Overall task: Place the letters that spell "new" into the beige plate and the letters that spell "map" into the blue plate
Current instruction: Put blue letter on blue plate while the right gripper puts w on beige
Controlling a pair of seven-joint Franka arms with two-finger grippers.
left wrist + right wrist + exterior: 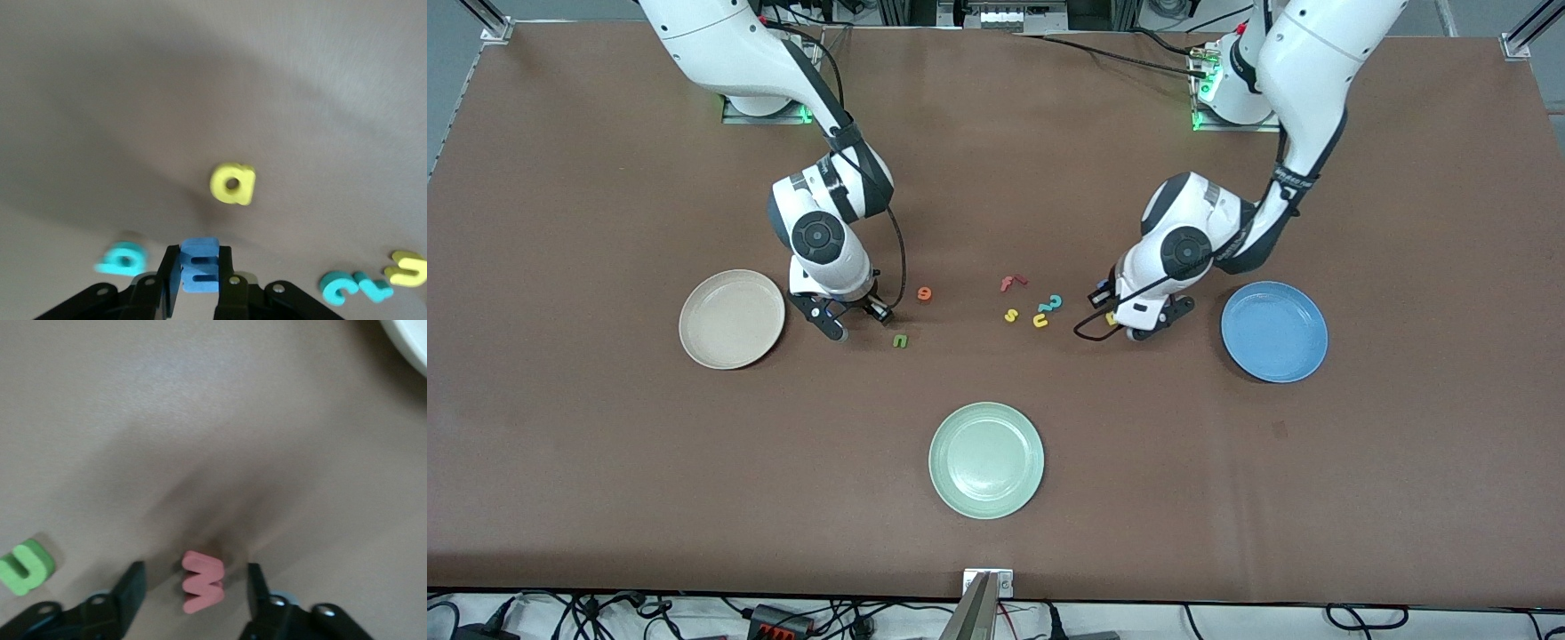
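The left pincer (198, 277) was low at the counter (996, 524) beside the blue plate (1273, 331), its fingers pinched on the blue m (199, 264). Bare counter separated it from the yellow a (233, 184) ahead, while the teal p (122, 259) lay close beside it. The teal 2 (1053, 303), yellow u (1040, 320), yellow s (1010, 315) and red f (1011, 283) clustered near the counter's middle.

The right pincer (193, 590) was down next to the beige plate (732, 318), its fingers (131, 590) spread on either side of the salmon w (203, 581) with a gap at each flank, not touching it. The green n (900, 340) lay just nearer the front camera and the orange e (924, 293) just farther, both clear of the plate's rim. The pale green plate (986, 460) sat alone near the front edge, open counter all around it.
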